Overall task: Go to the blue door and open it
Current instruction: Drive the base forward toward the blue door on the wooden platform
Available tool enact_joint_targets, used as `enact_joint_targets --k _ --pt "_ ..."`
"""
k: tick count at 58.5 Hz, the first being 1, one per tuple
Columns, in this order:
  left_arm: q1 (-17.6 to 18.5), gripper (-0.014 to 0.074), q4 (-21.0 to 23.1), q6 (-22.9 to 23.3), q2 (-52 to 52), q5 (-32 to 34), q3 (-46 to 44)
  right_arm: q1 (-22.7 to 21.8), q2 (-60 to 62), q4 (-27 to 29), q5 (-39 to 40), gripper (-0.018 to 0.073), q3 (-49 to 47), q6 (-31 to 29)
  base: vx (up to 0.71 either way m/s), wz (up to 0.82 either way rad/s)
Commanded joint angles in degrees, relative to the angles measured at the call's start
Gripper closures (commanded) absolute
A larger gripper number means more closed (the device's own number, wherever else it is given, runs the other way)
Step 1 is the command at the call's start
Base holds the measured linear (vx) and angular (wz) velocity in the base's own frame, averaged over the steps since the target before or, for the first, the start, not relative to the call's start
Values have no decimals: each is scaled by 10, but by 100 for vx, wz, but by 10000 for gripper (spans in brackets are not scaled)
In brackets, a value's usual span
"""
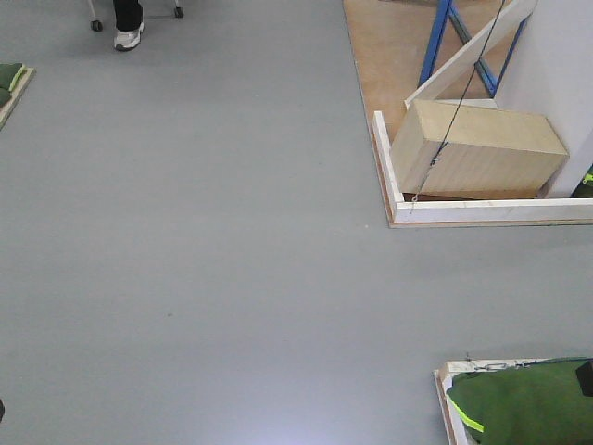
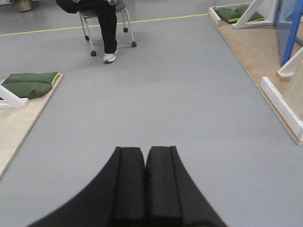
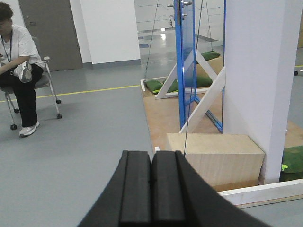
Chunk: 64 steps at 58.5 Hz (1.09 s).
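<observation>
The blue door (image 3: 187,61) stands nearly edge-on in the right wrist view, beyond a wooden platform, with a silver lever handle (image 3: 180,4) near the frame's top. A glossy blue panel (image 2: 289,26) at the top right of the left wrist view may be the same door. The front view shows only thin blue frame struts (image 1: 441,37), not the door panel. My left gripper (image 2: 145,149) is shut and empty above grey floor. My right gripper (image 3: 152,153) is shut and empty, well short of the door.
A wooden box (image 1: 477,148) lies inside a white-edged platform (image 1: 491,211), beside a white pillar (image 3: 253,85) and slanted white beams (image 3: 203,106). A thin cable (image 1: 459,102) hangs there. A person sits on a wheeled chair (image 3: 19,71). Green cushions (image 1: 528,399) lie at the lower right.
</observation>
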State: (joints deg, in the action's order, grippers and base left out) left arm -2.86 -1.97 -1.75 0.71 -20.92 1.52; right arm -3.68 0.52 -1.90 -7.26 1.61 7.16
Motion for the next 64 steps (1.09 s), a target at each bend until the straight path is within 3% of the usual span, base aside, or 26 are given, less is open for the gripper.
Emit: enact_joint_targets --k 1,64 --pt "-1 526 3 1 9 45 0 0 11 -3 48 557 12 -4 0 0" --pt "0 526 3 1 11 45 0 -1 12 -3 48 557 12 -4 8 3"
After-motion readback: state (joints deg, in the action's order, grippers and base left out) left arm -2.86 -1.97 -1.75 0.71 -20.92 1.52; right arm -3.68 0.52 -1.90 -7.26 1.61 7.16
